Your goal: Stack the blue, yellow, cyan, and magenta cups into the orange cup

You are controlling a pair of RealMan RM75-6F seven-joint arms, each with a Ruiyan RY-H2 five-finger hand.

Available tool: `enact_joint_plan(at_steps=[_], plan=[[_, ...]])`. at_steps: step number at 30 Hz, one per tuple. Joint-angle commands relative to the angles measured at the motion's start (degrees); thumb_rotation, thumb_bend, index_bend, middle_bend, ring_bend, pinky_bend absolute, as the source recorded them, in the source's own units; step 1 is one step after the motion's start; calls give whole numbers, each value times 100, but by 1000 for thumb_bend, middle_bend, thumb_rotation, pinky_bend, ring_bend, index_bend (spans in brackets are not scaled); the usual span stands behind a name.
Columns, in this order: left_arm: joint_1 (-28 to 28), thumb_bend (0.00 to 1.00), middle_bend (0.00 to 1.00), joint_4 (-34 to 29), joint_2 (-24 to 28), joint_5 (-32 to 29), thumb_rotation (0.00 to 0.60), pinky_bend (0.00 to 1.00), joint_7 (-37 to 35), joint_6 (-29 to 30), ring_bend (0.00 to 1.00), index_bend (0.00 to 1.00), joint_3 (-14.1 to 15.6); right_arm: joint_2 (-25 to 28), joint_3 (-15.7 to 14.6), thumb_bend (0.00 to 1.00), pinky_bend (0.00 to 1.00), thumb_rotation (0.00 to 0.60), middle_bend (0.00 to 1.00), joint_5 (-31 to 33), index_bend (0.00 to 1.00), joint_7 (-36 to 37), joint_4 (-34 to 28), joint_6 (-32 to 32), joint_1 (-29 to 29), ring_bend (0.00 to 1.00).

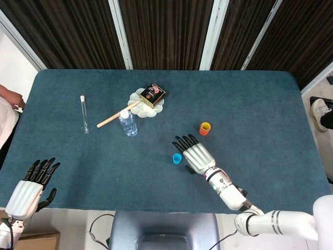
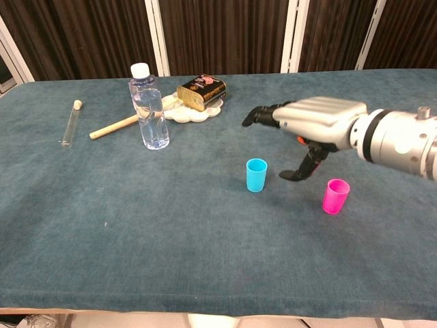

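The orange cup [image 1: 205, 128] stands upright with the yellow cup nested inside it. In the chest view my right hand hides all but a sliver of the orange cup [image 2: 300, 140]. The cyan cup [image 1: 177, 159] [image 2: 257, 175] stands alone, and the magenta cup [image 2: 336, 196] stands to its right. My right hand [image 1: 195, 154] [image 2: 311, 123] hovers open just right of the cyan cup, fingers spread and thumb pointing down, holding nothing. In the head view it covers the magenta cup. No blue cup shows on its own. My left hand [image 1: 28, 190] hangs open off the table's near left corner.
A water bottle [image 1: 128, 123] [image 2: 149, 108] stands left of centre. Behind it a white plate [image 1: 139, 96] carries a dark tin [image 2: 201, 91], with a wooden stick [image 1: 117, 114] leaning on the plate. A glass tube [image 1: 84, 113] lies further left.
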Motion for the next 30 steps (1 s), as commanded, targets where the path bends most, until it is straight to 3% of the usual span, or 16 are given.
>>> enact_joint_plan(at_steps=[1,9,17,26,30], plan=[[8,467,0,1,11,16,600,61,-16,17,0,0,10,-233,-21,433,0,600,0,125,240,-177,176,21,40,0],[25,468,0,10,56,-8,600,62,-124,62,0,0,-5,-708,120,452,0,600,0,546,392,-278,762,-49,201,0],[46,468,0,25,72,9,600,62,-166,106,0,0,1,-988,188,470,0,600,0,675,451,-288,1096,-49,297,0],[44,467,0,37,75,8,600,62,-188,108,0,0,-8,-1079,230,501,0,600,18,810,611,-349,1202,40,317,0],[51,468,0,39,75,15,600,62,-185,120,0,0,-6,-1045,311,506,0,600,32,734,626,-243,1140,169,293,0]])
